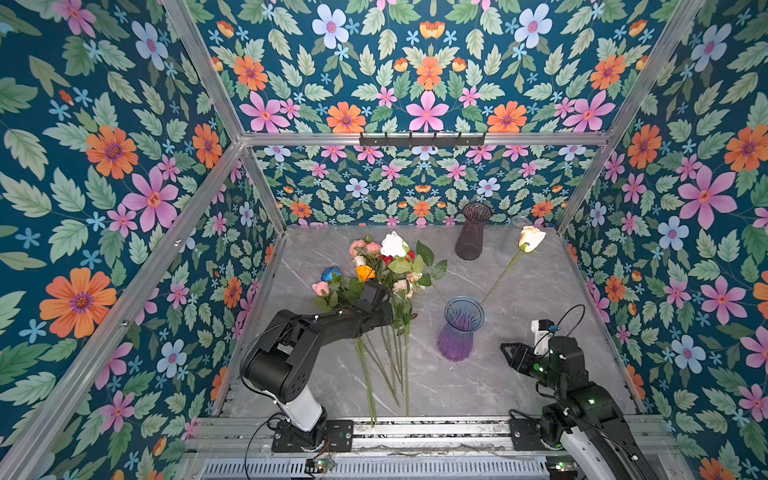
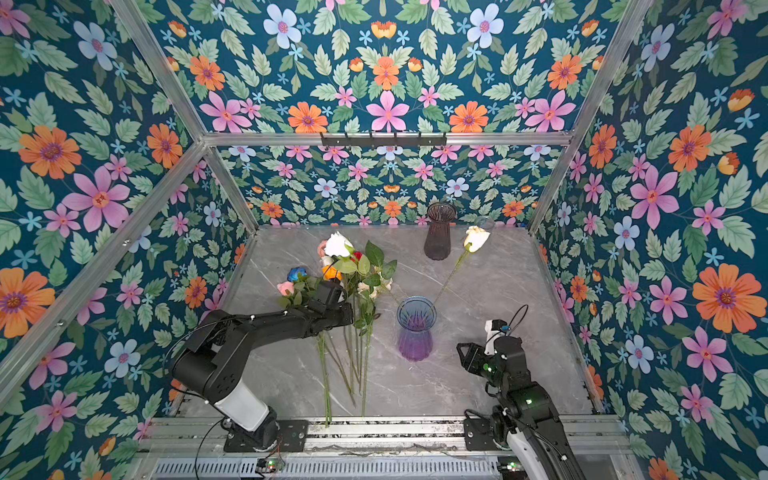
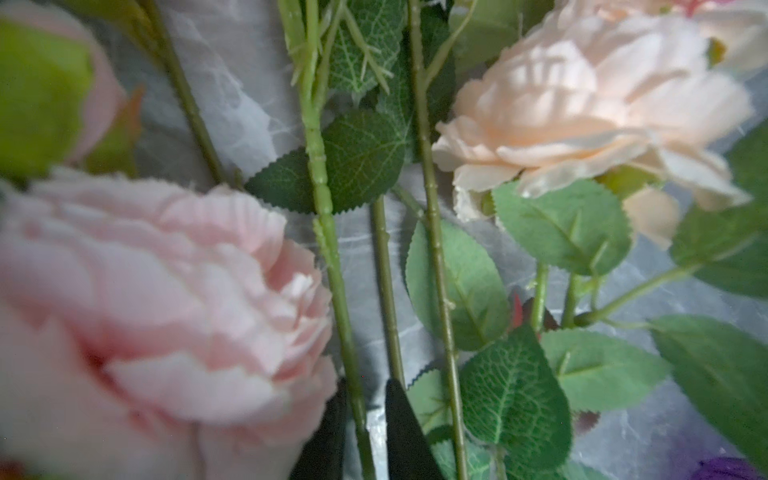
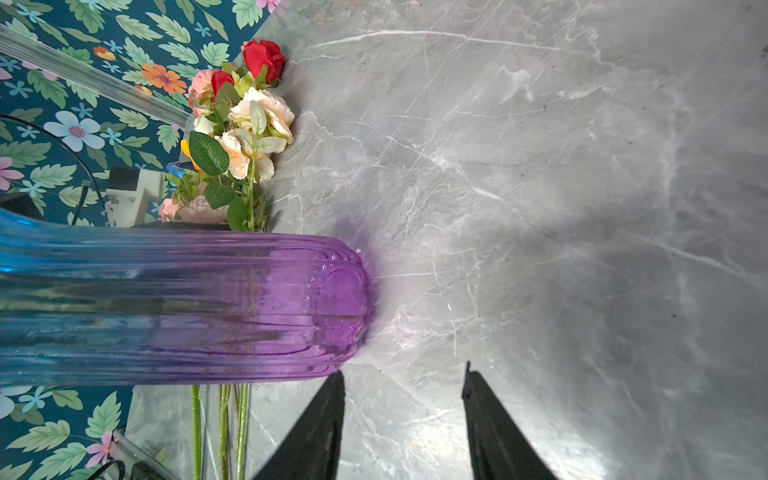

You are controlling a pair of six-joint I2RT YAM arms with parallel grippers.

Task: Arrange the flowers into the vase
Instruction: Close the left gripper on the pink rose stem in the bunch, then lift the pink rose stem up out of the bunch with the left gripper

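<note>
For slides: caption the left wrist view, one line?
Left gripper straddles one green stem between a pink peony and a cream peony.

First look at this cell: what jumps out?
The loud floral wallpaper on the walls, then the heap of flowers lying left of centre on the marble table, the left gripper straddling a green stem. At centre stands a blue-to-purple vase holding two leaning roses, one white and one cream; the right gripper sits open to its right.
</note>
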